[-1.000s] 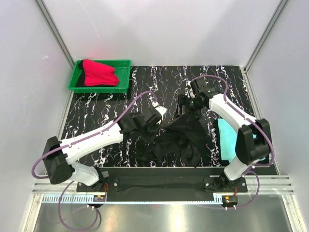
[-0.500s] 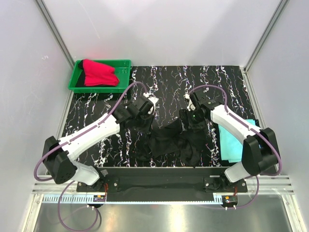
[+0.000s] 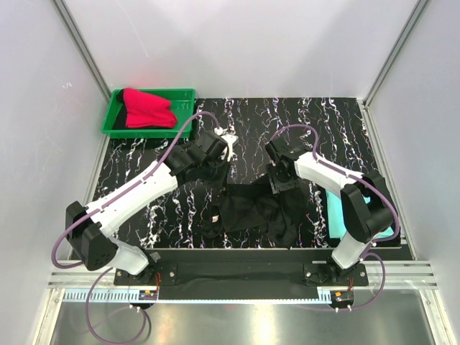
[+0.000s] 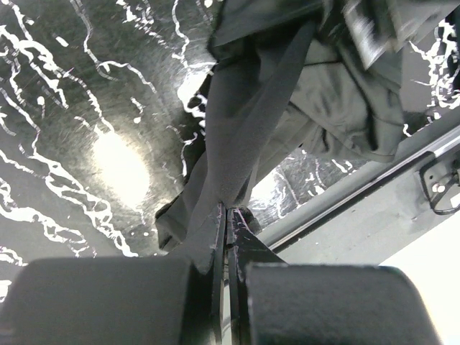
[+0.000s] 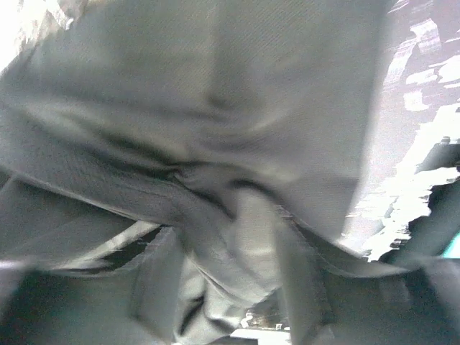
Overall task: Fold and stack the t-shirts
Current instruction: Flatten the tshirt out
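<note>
At mid-counter [image 3: 338, 122] the black t-shirt [image 3: 259, 212] lies crumpled. Observed: the left tool [image 4: 228, 215] is pinched narrow on a fold of it. At the shirt's far edge, the right tool [image 3: 282, 180] has its view filled by cloth; grip cannot be told. Beside it, rightward, lies the turquoise t-shirt [image 3: 333, 212], partly under the right arm. At far left, the red t-shirt [image 3: 147, 108] sits in the green tray [image 3: 180, 131].
</note>
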Motion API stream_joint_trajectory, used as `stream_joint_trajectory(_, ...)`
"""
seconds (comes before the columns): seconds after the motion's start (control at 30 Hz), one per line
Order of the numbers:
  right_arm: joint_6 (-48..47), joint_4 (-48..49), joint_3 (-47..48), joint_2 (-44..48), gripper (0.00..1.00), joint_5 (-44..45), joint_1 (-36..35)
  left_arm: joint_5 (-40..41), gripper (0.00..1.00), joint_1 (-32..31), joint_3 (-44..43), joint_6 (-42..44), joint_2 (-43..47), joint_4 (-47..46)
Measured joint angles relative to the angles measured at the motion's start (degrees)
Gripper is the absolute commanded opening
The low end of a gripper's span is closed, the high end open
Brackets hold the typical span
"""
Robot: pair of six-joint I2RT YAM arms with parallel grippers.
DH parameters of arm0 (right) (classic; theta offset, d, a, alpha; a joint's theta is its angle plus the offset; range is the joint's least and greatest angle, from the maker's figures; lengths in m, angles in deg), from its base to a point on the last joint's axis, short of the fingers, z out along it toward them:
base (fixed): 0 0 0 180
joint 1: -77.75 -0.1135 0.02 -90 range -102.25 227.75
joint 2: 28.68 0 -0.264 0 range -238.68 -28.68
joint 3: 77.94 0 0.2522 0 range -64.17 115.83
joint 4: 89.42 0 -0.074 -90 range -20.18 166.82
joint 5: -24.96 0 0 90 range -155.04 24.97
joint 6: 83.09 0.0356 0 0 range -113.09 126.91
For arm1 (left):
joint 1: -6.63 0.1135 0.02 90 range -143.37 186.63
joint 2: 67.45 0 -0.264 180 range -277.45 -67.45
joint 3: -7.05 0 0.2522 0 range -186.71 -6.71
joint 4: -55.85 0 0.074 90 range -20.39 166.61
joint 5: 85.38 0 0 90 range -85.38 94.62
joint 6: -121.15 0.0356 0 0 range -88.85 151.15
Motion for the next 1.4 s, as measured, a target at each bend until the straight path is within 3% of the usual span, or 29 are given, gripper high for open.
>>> stream_joint_trajectory(0.03,0.0,-0.1,0.6,0.0,0.38,1.7,0.0,0.0,0.0,0.2,0.0,0.1,0.1,0.3)
stream_joint_trajectory(0.27,-0.5,-1.3,6.0,1.4,0.0,8.0,0.0,3.6,0.0,2.9,-0.3,0.5,3.0,4.3)
stream_joint_trajectory(0.53,-0.3,-5.9,13.0,12.9,0.0,11.8,0.0,12.2,0.0,10.8,-9.7,1.2,8.4,10.0)
stream_joint_trajectory(0.77,-0.5,-4.9,17.9,29.6,0.0,15.4,0.1,14.4,0.0,11.5,-20.1,2.5,15.1,10.7)
stream_joint_trajectory(0.93,-0.3,-1.8,15.1,39.3,0.0,17.1,0.9,17.1,0.0,11.5,-20.7,2.4,22.8,10.6)
stream_joint_trajectory(1.2,-0.1,-0.3,15.0,43.0,0.0,17.8,1.0,22.3,0.0,11.5,-20.7,-0.4,32.0,10.5)
stream_joint_trajectory(1.4,0.4,-0.2,15.7,50.9,0.0,17.6,1.0,22.1,0.0,11.5,-21.3,-2.4,36.8,10.7)
